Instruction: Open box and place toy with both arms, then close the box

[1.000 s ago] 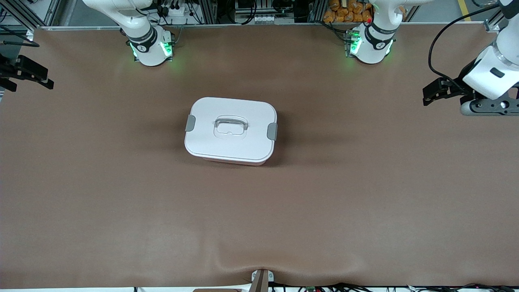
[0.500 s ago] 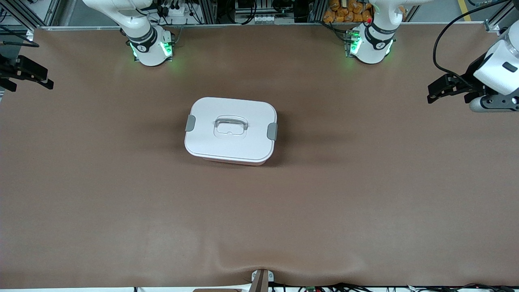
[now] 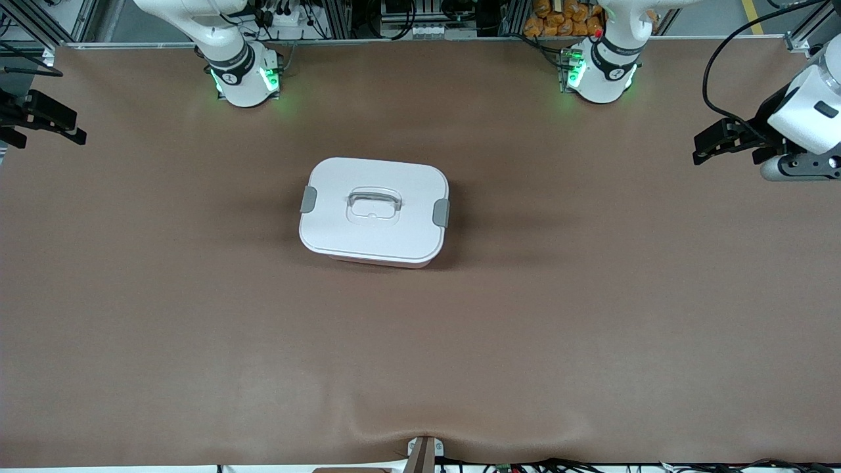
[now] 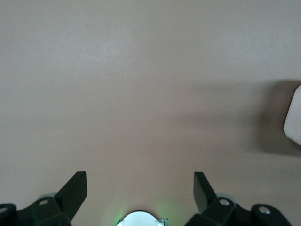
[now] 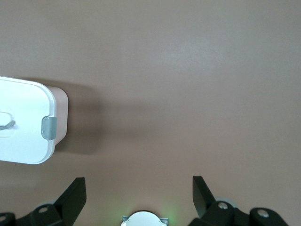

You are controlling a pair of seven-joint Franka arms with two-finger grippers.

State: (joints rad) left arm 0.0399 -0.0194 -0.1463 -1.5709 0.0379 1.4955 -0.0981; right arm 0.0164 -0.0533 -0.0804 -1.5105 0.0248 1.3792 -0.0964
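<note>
brown table cover (image 3: 591,315) carries the box (image 3: 373,210) at its middle, lid on, both grey clips down. left gripper (image 3: 713,139) hangs over the table's left-arm end, well apart from the box, jaws wide, empty. right gripper (image 3: 56,121) waits over the right-arm end.

left wrist view: fingers (image 4: 75,190) spread, nothing between; box corner (image 4: 294,120) off to one side.

right wrist view: fingers (image 5: 75,193) spread, empty; box (image 5: 28,127) well apart, one clip (image 5: 49,128) visible.

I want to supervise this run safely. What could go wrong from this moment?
The box is shut, both grey clips in place; lifting the lid before releasing both might drag the box. No toy is in view, so placing may stall. The left gripper and right gripper wait open over the table's ends, far from the box.
</note>
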